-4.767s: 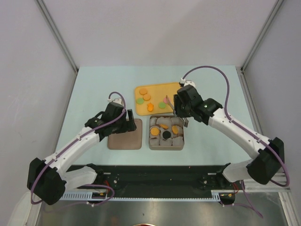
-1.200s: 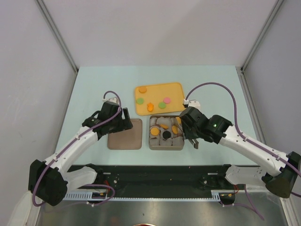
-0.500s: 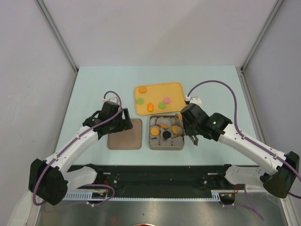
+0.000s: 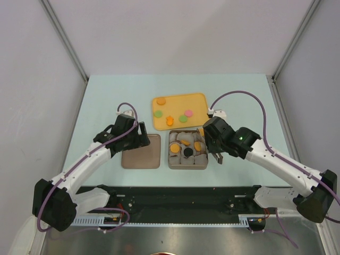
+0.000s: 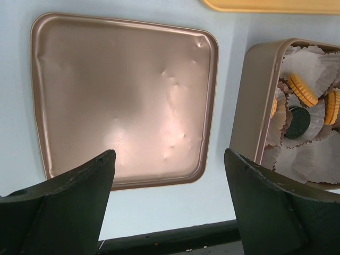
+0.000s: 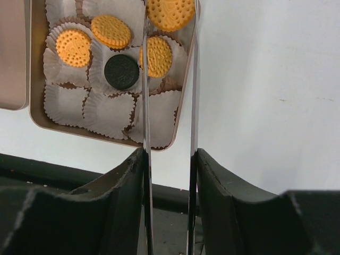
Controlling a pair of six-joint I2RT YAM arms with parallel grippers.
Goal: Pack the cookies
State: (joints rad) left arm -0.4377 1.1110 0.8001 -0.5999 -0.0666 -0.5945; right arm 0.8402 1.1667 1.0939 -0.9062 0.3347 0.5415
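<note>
Metal tongs [image 6: 146,106] sit between the fingers of my right gripper [image 6: 169,154] [image 4: 217,155], which is shut on them. Their tips pinch a round orange cookie [image 6: 170,13] over the far right corner of the tin [image 6: 33,79] [image 4: 187,167]. The tin's white paper cups hold three orange cookies [image 6: 73,47] and a black one [image 6: 121,71]. On the yellow tray [image 4: 196,101] lie an orange cookie [image 4: 161,100], an orange flower [image 4: 169,120], a pink one [image 4: 188,112] and two green ones [image 4: 182,118]. My left gripper [image 5: 169,159] [image 4: 144,139] hangs open over the lid.
The brown lid [image 5: 122,95] [image 4: 141,151] lies flat just left of the tin. The black base rail [image 4: 175,194] runs along the table's near edge. Grey walls close in both sides and the back.
My right gripper went from the tray to the tin's right side with the tongs. In the last second it edged up and left over the tin's corner. The left arm has stayed still.
</note>
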